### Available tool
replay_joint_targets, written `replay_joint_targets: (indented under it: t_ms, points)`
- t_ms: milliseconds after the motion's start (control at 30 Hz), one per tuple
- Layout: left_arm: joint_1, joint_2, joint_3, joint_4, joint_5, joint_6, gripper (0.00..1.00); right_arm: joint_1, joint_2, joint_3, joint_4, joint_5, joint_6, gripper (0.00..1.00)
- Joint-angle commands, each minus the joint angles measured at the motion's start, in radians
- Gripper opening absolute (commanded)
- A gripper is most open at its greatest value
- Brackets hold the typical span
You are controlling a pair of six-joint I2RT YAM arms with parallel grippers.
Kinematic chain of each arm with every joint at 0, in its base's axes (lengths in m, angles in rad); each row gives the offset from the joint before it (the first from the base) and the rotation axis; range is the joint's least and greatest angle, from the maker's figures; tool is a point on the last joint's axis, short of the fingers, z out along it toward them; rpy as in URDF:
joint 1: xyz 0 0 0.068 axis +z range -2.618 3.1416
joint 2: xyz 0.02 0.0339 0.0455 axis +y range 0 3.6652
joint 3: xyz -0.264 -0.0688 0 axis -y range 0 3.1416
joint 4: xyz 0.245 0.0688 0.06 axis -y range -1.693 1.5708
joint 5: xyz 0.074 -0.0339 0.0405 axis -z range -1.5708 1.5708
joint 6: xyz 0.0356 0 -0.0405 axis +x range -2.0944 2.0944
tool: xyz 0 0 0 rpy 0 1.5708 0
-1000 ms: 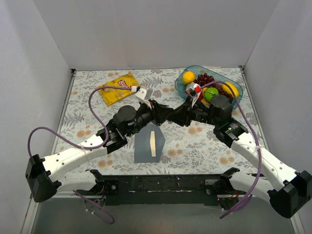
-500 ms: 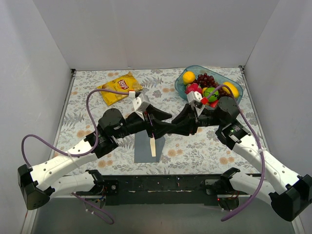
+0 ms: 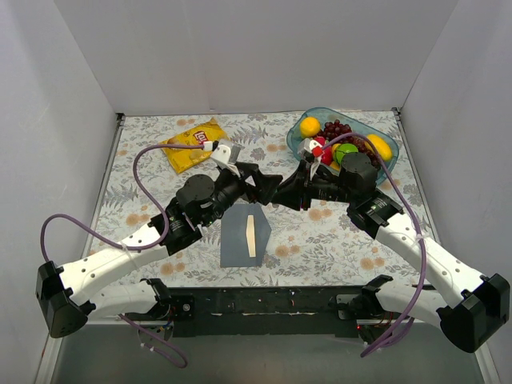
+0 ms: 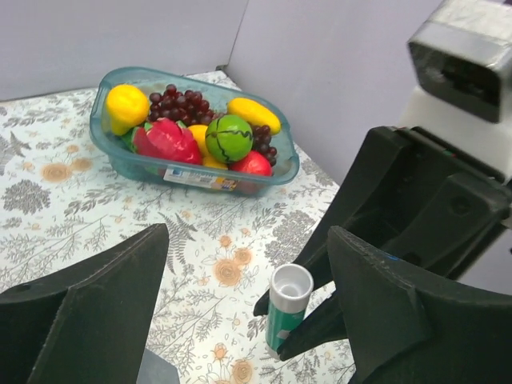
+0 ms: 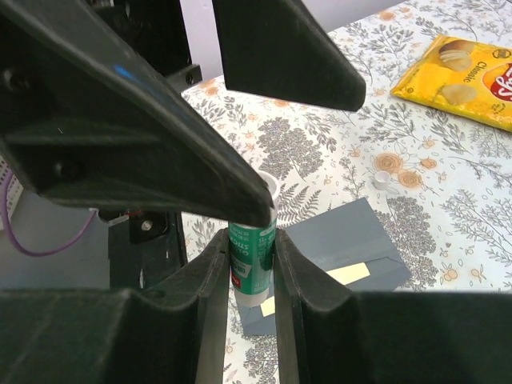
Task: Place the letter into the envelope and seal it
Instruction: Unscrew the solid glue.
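Observation:
The grey-blue envelope (image 3: pixel 236 240) lies flat near the table's front edge. A narrow cream strip of the letter (image 3: pixel 251 236) shows at its opening. In the right wrist view the envelope (image 5: pixel 352 236) and the letter strip (image 5: pixel 350 274) lie just beyond my fingers. My right gripper (image 5: pixel 252 256) is shut on a green glue stick (image 5: pixel 253 254), which it holds upright above the envelope. In the left wrist view the glue stick (image 4: pixel 286 308) has an uncapped white top. My left gripper (image 4: pixel 244 296) stands wide open on either side of it, touching nothing. Both grippers meet above the envelope's far edge (image 3: pixel 268 188).
A small white cap (image 5: pixel 382 179) lies on the cloth beyond the envelope. The yellow crisp bag (image 3: pixel 194 144) lies at the back left. A blue fruit bowl (image 3: pixel 294 142) stands at the back right. White walls enclose three sides.
My left gripper has gone from nearly shut to wide open. Both grippers dipped toward the envelope, then rose again. The right gripper has kept its hold on the glue stick.

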Motion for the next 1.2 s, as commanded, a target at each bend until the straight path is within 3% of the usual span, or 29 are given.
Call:
replay_joint_targets:
  t_ms: [0, 200, 367, 733, 1033, 1167]
  points:
    - [-0.001, 0.017, 0.038, -0.023, -0.041, -0.005, 0.77, -0.001, -0.007, 0.044, 0.010, 0.053, 0.011, 0.01]
    - [-0.001, 0.011, 0.016, 0.015, 0.045, 0.001, 0.68, -0.001, -0.007, 0.037, 0.021, 0.070, 0.025, 0.01]
    - [-0.001, 0.011, 0.009, 0.012, 0.076, 0.001, 0.49, -0.001, -0.008, 0.035, 0.026, 0.080, 0.031, 0.01]
    - [-0.001, 0.014, -0.011, 0.026, 0.128, -0.022, 0.50, -0.001, -0.020, 0.026, 0.038, 0.096, 0.037, 0.01]
    - [-0.001, 0.035, -0.004, 0.023, 0.143, -0.025, 0.41, -0.001, -0.020, 0.026, 0.041, 0.090, 0.040, 0.01]
    - [-0.001, 0.037, -0.007, 0.029, 0.139, -0.027, 0.30, -0.001, -0.023, 0.023, 0.041, 0.087, 0.040, 0.01]
